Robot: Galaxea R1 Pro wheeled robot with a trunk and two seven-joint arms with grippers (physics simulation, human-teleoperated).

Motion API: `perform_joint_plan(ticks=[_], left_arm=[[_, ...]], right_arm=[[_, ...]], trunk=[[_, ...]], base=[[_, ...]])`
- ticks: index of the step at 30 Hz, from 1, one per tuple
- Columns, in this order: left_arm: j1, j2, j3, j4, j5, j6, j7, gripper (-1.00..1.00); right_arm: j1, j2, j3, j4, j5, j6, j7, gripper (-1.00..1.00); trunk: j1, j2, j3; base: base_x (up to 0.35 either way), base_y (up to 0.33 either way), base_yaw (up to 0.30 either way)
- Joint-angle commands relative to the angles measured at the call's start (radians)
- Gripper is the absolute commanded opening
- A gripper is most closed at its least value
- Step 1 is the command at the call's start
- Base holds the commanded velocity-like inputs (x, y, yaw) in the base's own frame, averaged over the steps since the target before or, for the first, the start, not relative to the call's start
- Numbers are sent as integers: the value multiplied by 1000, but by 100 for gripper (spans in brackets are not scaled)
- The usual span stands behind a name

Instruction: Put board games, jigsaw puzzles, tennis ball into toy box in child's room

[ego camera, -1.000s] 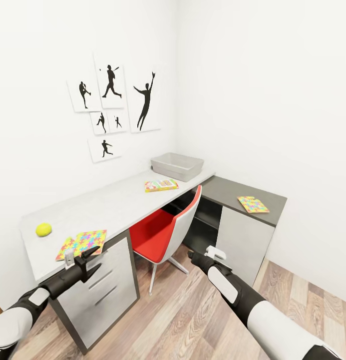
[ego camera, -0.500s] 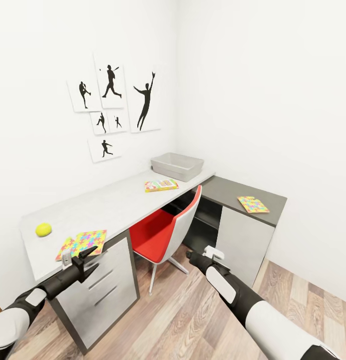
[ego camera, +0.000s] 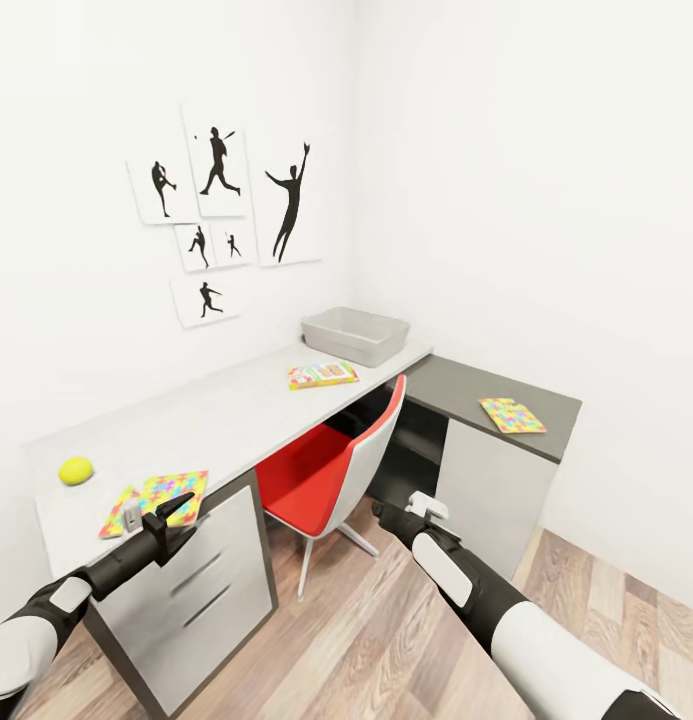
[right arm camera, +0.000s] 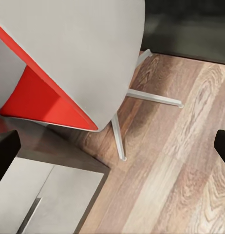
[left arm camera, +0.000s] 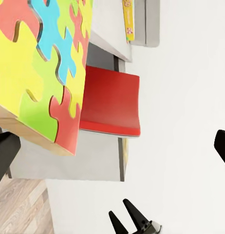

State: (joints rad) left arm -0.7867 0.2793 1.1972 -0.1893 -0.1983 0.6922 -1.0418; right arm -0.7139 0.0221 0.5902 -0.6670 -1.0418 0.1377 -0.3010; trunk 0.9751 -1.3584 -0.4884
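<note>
**Pincers at the counter's near end, nothing gripped**

Left pincer [ego camera: 158, 516] is hovering with jaws spread wide at the near jigsaw puzzle [ego camera: 154, 499], which is lying at the counter [ego camera: 216, 415] edge. I am seeing the right pincer [ego camera: 418, 506] hanging low before the red chair [ego camera: 331, 470]; its fingers are standing apart, empty. Tennis ball [ego camera: 76, 470] is resting near that puzzle. Toy box [ego camera: 354, 334] is sitting at the far end, board game [ego camera: 323, 375] just before it. Second puzzle [ego camera: 512, 415] is lying on the dark corner section.
</note>
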Motion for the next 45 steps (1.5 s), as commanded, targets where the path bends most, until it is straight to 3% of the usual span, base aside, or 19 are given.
perform_joint_plan(ticks=[1,32,45], left_arm=[[-1,0,9,-1,-10,7,-5,100],[8,1,10,-1,-10,4,-37,100],[18,3,56,-1,-10,3,-43,100]], right_arm=[[-1,-1,3,-2,-5,2,-7,100],[-1,-1,3,-2,-4,2,-7,100],[-1,-1,4,-2,-4,2,-7,100]], trunk=[[0,-1,-1],[0,-1,-1],[0,-1,-1]], base=[[40,0,0],[5,0,0],[0,0,0]])
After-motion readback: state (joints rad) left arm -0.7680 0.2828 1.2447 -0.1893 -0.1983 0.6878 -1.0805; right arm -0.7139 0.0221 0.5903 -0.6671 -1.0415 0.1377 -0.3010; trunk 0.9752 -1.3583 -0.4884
